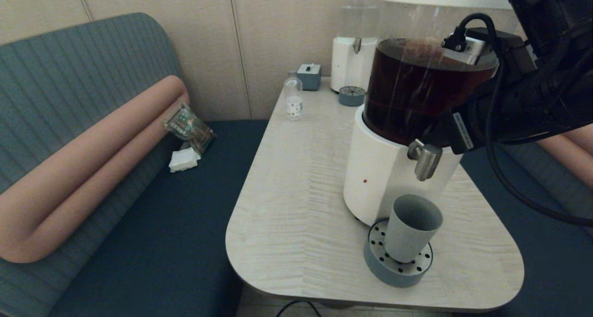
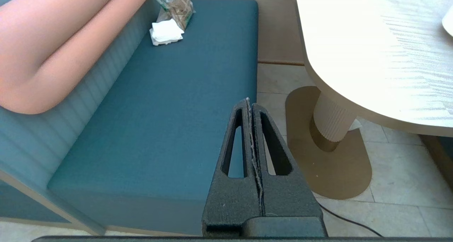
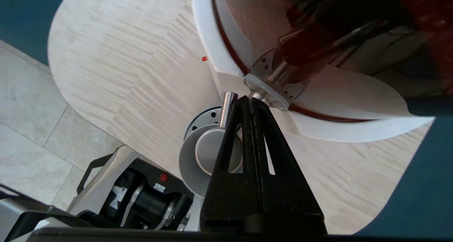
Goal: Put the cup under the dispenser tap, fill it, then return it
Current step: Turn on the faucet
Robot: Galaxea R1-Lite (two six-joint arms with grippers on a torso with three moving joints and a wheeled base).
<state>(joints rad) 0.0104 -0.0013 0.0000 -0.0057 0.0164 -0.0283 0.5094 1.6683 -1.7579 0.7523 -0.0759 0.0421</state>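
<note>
Standing upright on the drip tray (image 1: 377,266), the cup (image 1: 411,229) is the landmark: a plain grey-blue tumbler, tapered, no handle, apparently empty, though only the right wrist view looks into it. Straight above its mouth hangs the tap (image 1: 425,158), a short brushed-metal spout pointing down, so spout and cup share one vertical line. Just above and behind the tap is the right gripper (image 3: 250,101), fingers pressed together and holding nothing, its tips at the metal fitting where the spout leaves the dispenser (image 1: 380,178). The cup therefore lies directly below that hand, and the next move probably turns on working the tap from there. The left gripper (image 2: 250,104), also closed and empty, is parked far from the cup, off the table (image 1: 296,187) over the bench (image 2: 170,104).
</note>
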